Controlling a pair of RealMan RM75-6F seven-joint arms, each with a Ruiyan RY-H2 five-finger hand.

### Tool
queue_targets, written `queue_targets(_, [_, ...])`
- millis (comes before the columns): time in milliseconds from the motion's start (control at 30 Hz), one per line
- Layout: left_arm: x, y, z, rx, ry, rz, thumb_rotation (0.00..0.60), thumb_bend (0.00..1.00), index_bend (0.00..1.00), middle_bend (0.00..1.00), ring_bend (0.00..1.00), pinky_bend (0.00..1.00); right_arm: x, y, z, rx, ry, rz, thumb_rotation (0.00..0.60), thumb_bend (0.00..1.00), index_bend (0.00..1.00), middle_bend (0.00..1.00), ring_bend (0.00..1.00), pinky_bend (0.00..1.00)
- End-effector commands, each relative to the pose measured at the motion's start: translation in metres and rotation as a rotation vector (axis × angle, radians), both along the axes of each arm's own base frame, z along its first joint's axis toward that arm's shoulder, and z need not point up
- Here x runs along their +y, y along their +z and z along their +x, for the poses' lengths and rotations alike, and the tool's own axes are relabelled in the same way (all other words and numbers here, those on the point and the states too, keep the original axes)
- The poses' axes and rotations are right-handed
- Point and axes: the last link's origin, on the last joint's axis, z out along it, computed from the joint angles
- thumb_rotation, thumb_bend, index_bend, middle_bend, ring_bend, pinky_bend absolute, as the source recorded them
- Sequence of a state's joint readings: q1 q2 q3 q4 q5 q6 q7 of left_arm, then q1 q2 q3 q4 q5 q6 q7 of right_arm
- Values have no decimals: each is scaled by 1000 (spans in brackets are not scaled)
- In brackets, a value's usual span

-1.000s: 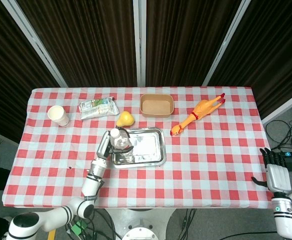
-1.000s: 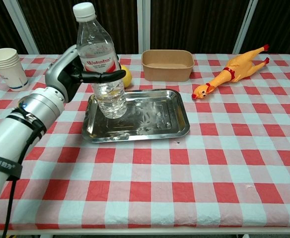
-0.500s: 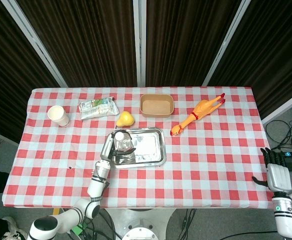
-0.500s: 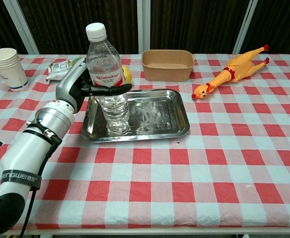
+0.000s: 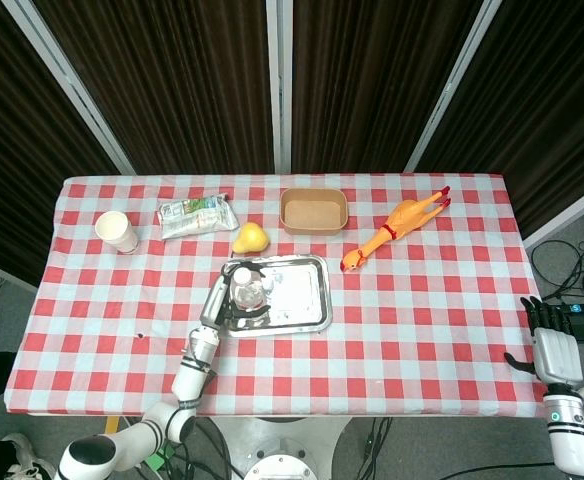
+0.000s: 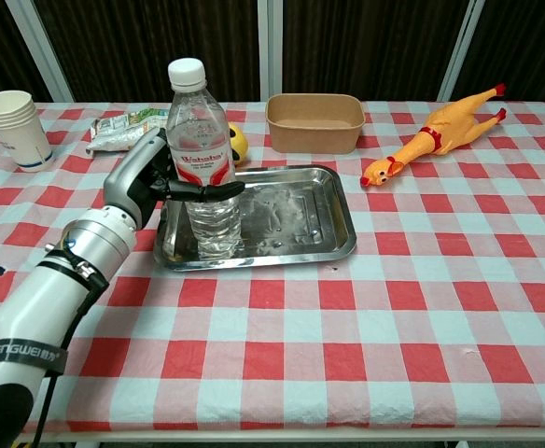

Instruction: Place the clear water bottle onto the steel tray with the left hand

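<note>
Head view, bottle place: the clear water bottle [image 5: 243, 291] stands on the left part of the steel tray [image 5: 297, 300], a little below the centre of the frame.
Head view, left robot hand [image 5: 216, 303]: it is beside the bottle at the tray's left edge; how firmly it holds I cannot tell from above.
Head view, right robot hand [image 5: 553, 347]: it is at the lower right corner, off the desk [image 5: 422, 320], fingers apart and holding nothing.
Chest view, grip: the left robot hand [image 6: 151, 182] holds the bottle [image 6: 202, 177] at its middle, fingers wrapped around the label.
Chest view, base: the bottle is upright with its bottom on or just above the tray [image 6: 300, 219]; I cannot tell which.
Chest view, risk: the bottle is tall and stands near the tray's left rim. If a finger drags while opening, it may tip over the rim toward the pear [image 6: 236, 142].
</note>
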State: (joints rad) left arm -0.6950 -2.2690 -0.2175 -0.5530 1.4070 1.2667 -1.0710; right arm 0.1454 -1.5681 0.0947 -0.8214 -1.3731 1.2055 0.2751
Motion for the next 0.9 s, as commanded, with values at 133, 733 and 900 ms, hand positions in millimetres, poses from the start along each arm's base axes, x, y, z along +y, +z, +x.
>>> queue_targets(133, [4, 7, 7, -29, -12, 39, 600, 4, 175, 263, 187, 297, 0, 0, 1, -3, 2, -1, 600, 101, 0, 33, 0, 0])
queue_targets(733, [-6, 66, 21, -96, -50, 70, 600, 0, 142, 202, 151, 242, 1, 1, 5, -15, 17, -4, 600, 101, 0, 32, 0, 0])
queue_targets(900, [-10, 102, 29, -94, -51, 91, 600, 0, 142, 202, 151, 241, 3, 1, 8, -19, 31, -7, 600, 101, 0, 32, 0, 0])
